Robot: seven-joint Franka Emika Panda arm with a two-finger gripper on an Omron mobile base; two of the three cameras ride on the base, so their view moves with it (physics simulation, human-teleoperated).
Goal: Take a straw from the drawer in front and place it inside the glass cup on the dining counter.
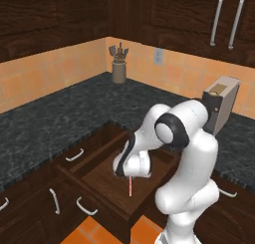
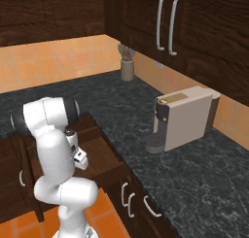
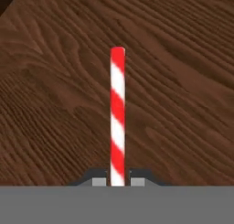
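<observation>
2 fingertips (image 3: pixel 98 181): clamped on straw (image 3: pixel 117 113), near its end
straw: points 12 o'clock over drawer (image 1: pixel 107 181) bottom, ready for lift-out

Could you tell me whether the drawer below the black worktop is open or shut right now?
Open. The drawer is pulled out from the cabinet front, its wood bottom exposed, with the gripper shut on the straw inside it.

Domestic kitchen: black speckled granite worktop (image 1: pixel 60 113), orange tiled backsplash (image 1: pixel 45 73), dark wood cabinets (image 2: pixel 204 42) (long silver handles), a coffee machine (image 2: pixel 182 118) and a utensil holder (image 1: pixel 118 68).
</observation>
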